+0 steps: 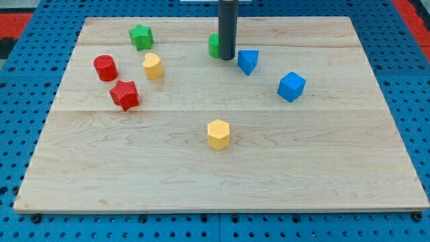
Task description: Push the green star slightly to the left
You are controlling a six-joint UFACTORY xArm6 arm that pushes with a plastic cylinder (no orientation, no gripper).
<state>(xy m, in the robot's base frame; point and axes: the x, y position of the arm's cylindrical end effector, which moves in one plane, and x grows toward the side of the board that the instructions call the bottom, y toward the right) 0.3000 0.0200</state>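
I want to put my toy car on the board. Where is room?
Bare wood: all below the yellow hexagon, and right of the blue cube. Crowded: top left, around the green star, red star and my tip.

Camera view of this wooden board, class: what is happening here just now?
A robot arm's dark rod stands near the board's top edge. My tip sits beside a partly hidden green block, with a blue block on its right. The green star it must nudge left lies well off toward the view's left, untouched, above a yellow block.
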